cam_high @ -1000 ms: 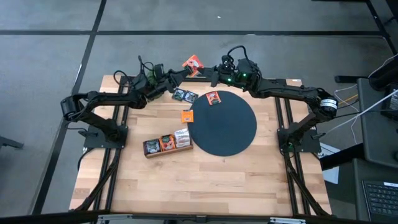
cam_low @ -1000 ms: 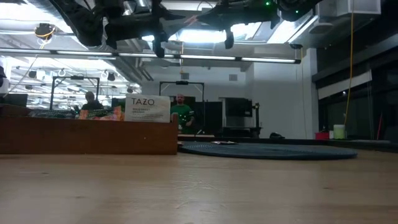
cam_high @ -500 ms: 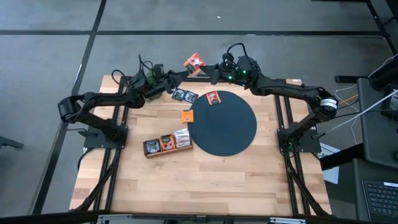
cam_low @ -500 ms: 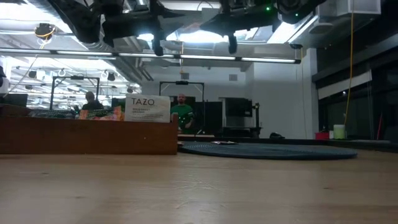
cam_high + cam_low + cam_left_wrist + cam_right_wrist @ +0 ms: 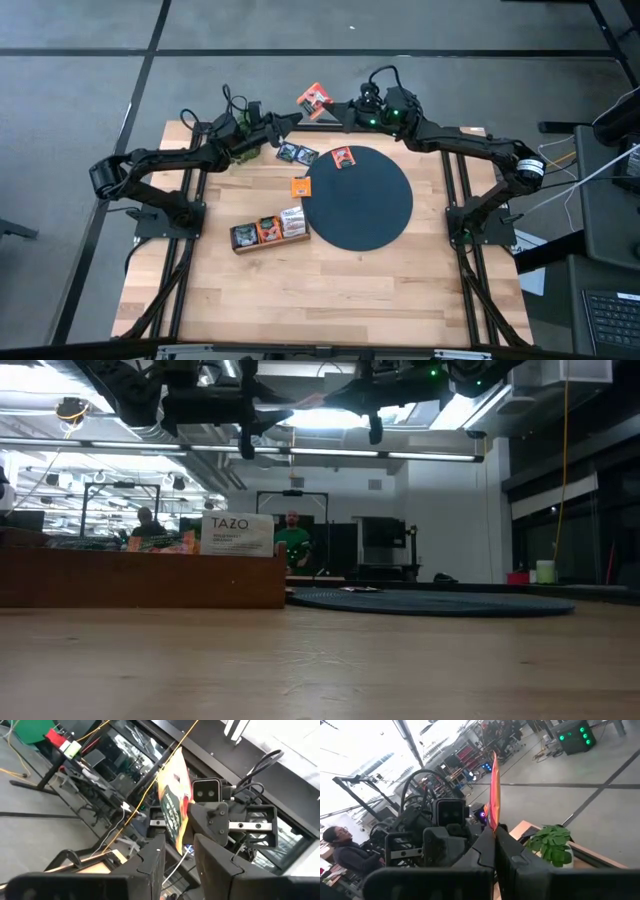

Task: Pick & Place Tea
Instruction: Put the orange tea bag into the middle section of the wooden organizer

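Both hands meet high above the tabletop's [image 5: 300, 290] far edge. The right hand [image 5: 334, 112] is clamped tight on 1 orange sachet [image 5: 314, 99], held on edge, sticking up from its fingertips. The left hand [image 5: 292, 119], fingers partly apart, is just short of the sachet.

Orange sachet [image 5: 314, 99] held up edge-on betw. both end effectors. Others: one on disc [image 5: 343, 157], two dark [image 5: 297, 154] and one orange nearby, rest in tray [image 5: 268, 229].
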